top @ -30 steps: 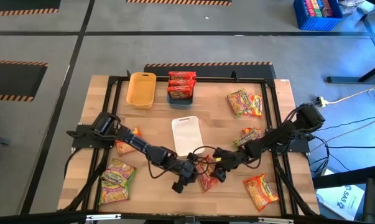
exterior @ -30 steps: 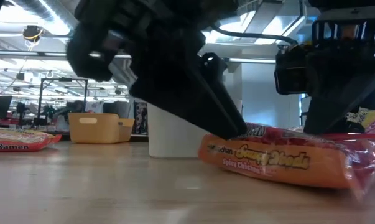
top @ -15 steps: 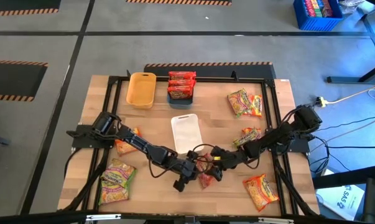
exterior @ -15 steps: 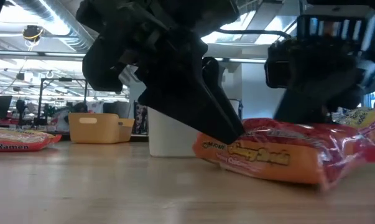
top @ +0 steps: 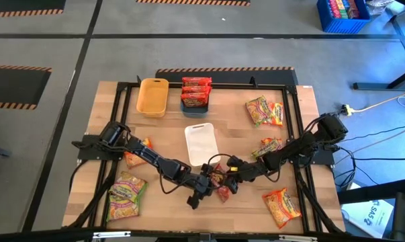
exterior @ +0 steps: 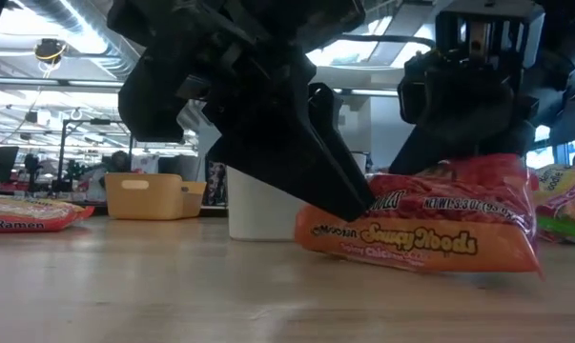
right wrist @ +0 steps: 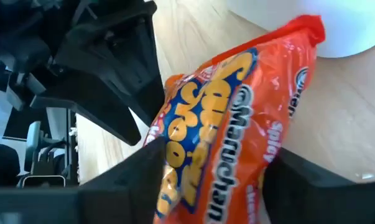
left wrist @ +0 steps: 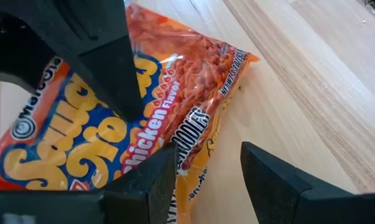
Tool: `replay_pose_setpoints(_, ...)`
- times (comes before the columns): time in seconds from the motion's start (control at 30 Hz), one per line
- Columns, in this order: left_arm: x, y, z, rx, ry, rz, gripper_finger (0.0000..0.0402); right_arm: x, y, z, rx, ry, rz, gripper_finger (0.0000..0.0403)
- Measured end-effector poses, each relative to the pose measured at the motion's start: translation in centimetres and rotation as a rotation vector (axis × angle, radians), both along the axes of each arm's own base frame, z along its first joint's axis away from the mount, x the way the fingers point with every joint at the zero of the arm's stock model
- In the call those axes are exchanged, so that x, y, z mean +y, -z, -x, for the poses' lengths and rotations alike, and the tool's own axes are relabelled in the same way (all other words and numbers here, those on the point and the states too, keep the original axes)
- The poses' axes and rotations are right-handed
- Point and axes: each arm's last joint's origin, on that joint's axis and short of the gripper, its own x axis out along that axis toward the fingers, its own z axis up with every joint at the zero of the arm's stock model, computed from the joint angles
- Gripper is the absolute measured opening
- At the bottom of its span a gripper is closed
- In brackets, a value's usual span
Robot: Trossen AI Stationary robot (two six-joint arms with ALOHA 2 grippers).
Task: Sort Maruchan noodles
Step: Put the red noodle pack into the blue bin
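At the table's left edge we see a green-pink packet (top: 126,195) lying flat near the front, with an orange packet (top: 136,156) partly under the left arm just behind it. The yellow tray (top: 152,96) sits at the back, beside a blue tray stacked with red packets (top: 196,91), and the white tray (top: 201,144) lies at mid-table. In front of that white tray the left gripper (top: 205,187) is low on the wood with its fingers spread apart, one finger (left wrist: 112,56) pressing on an orange Maruchan packet (exterior: 416,243), the other beside it on the table. The right gripper (top: 227,179) meets it from the other side, closing on the orange packet (right wrist: 231,130) and tipping one edge of it off the table. Under the two grippers in the overhead view lies a red packet (top: 223,193). Farther right we find more packets: two near the back right (top: 264,111), one beside the right arm (top: 270,145), and one at the front right (top: 281,206).
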Motion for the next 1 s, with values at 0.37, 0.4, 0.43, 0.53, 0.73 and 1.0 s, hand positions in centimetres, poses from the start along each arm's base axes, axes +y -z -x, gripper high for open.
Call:
replay_pose_setpoints(0.37,-0.7,-0.7,0.6,0.008,0.012,-0.012,0.0174,0.1,-0.4,-0.2,-0.026,-0.029,0.008,0.0103)
replay_pose_setpoints(0.4,-0.8,-1.2,0.9,0.009,0.011,-0.007,0.0174,0.1,-0.5,-0.1,-0.026,-0.045,0.008,0.0105)
replay_pose_setpoints(0.43,-0.9,-1.7,1.2,0.016,0.01,-0.006,0.0174,0.2,-0.6,-0.1,-0.024,-0.06,0.006,0.0108)
replay_pose_setpoints(0.53,-1.1,-3.3,2.7,0.072,0.0,-0.013,0.0174,0.3,-1.2,0.1,-0.04,-0.11,0.007,0.0111)
replay_pose_setpoints(0.73,-1.2,-6.8,6.1,0.098,0.001,0.0,0.0174,0.3,-4.1,0.0,-0.143,-0.184,0.065,0.0102)
replay_pose_setpoints(1.0,1.5,-7.4,12.8,-0.016,-0.015,0.1,0.0174,-0.6,-8.8,-0.9,-0.311,-0.216,0.293,0.0107)
